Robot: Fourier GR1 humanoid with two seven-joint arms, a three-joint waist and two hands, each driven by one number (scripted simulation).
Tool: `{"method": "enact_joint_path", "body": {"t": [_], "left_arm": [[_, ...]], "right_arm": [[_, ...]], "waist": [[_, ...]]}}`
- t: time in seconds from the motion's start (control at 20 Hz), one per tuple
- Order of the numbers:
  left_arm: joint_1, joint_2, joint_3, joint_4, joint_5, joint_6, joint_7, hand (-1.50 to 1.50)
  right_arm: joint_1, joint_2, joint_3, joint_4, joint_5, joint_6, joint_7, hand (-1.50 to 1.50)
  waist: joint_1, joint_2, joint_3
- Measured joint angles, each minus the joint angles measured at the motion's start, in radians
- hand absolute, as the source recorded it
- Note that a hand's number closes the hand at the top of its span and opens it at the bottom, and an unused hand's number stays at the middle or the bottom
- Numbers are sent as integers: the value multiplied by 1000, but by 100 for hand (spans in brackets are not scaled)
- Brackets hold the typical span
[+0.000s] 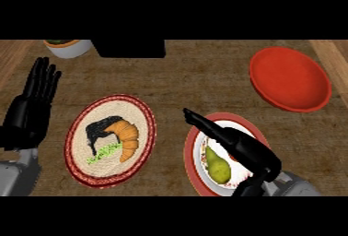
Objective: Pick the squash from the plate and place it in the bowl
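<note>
In the lower right of the frame, the squash (217,167), yellow-green and pear-shaped, lies on a white plate with a red rim (192,154). The right robot hand (248,148) comes in from the lower right edge and reaches across this plate, its fingers stretched out straight towards the upper left and closed round nothing. The squash shows just to the left of its palm. The red bowl (290,78) sits in the upper right, well apart from the plate. The left robot hand (32,108) rests at the left edge, open, fingers pointing up. A beige plate with a patterned red rim (102,109) lies left of centre on the wooden surface (197,78), bearing black, orange and green shapes. A white pot (70,47) and a black block (129,48) stand along the top.
</note>
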Motion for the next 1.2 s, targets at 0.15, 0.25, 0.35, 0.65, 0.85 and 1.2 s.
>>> {"method": "enact_joint_path", "body": {"t": [0.15,0.25,0.35,0.65,0.85,1.2], "left_arm": [[-1,21,49,30,13,10,18,0],[1,28,68,40,20,8,24,0],[-4,33,86,58,26,-1,23,0],[-1,50,115,60,38,-23,40,0],[-11,45,118,74,33,-29,40,0],[-28,43,125,79,27,-36,49,0]], "right_arm": [[72,-36,17,-83,133,-21,-158,-150],[128,-78,22,-133,209,-24,-253,-150],[187,-138,7,-187,265,-20,-330,-150],[247,-310,-129,-330,376,-19,-331,-150],[224,-440,-250,-389,369,51,-231,-150],[191,-670,-348,-474,366,256,-96,-150]], "waist": [[-23,7,2],[-28,11,2],[-33,14,2],[-34,16,1],[-31,18,0],[-25,20,-1]]}}
